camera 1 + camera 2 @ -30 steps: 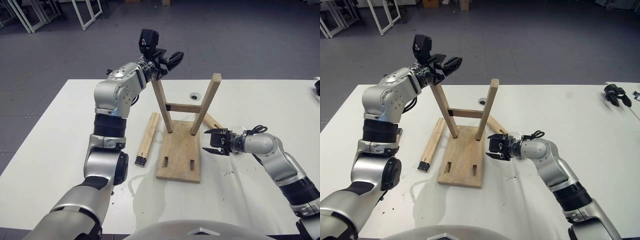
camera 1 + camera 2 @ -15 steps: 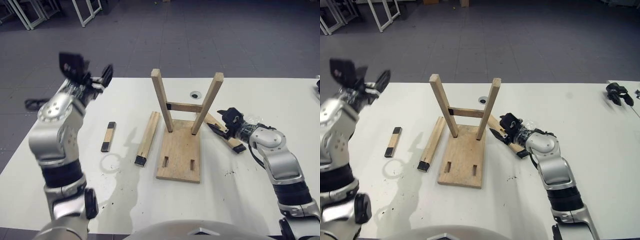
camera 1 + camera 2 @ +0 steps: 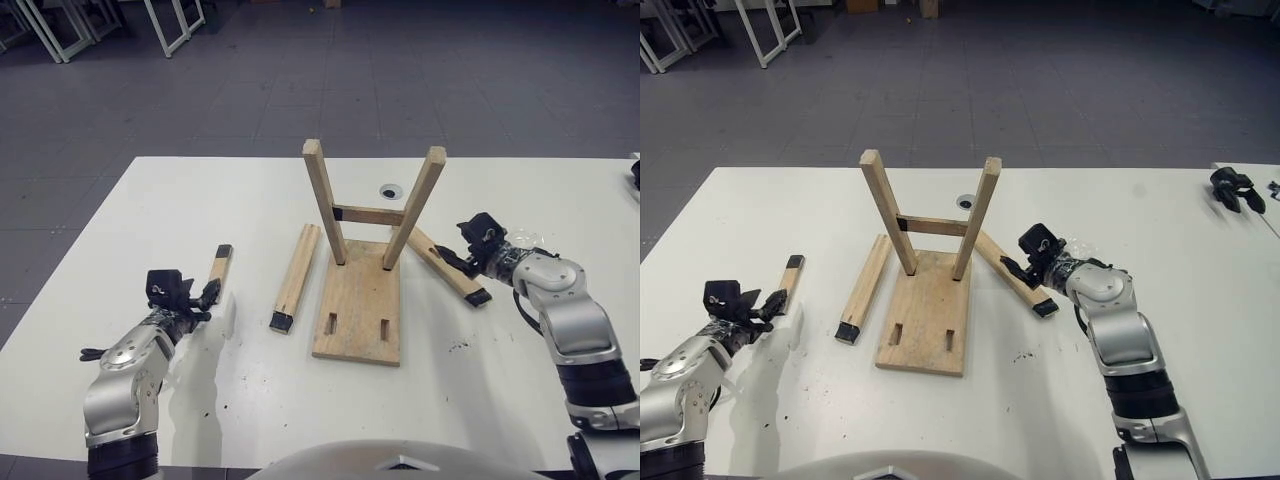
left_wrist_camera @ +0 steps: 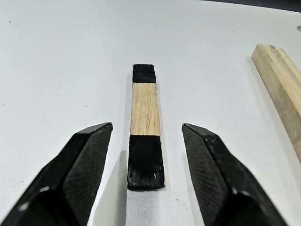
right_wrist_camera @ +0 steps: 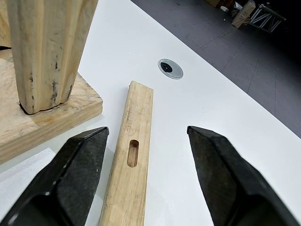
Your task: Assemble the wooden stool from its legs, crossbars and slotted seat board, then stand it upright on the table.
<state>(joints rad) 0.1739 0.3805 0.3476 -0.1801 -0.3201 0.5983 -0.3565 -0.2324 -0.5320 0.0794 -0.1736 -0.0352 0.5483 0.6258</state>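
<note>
Seat board point(image 3: 357, 305): flat on the counter point(image 3: 150, 210), slots up, one leg frame point(image 3: 373, 214) already standing in it.
Left end effector point(image 4: 146, 128): fingers apart, straddling the short crossbar point(image 4: 144, 110), apparently lined up to grasp.
Right end effector point(image 5: 146, 133): spread over the loose leg point(image 5: 138, 108), nothing gripped.

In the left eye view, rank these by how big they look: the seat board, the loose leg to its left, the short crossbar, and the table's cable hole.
1. seat board
2. loose leg
3. short crossbar
4. cable hole, which also lies farthest from the camera
</note>
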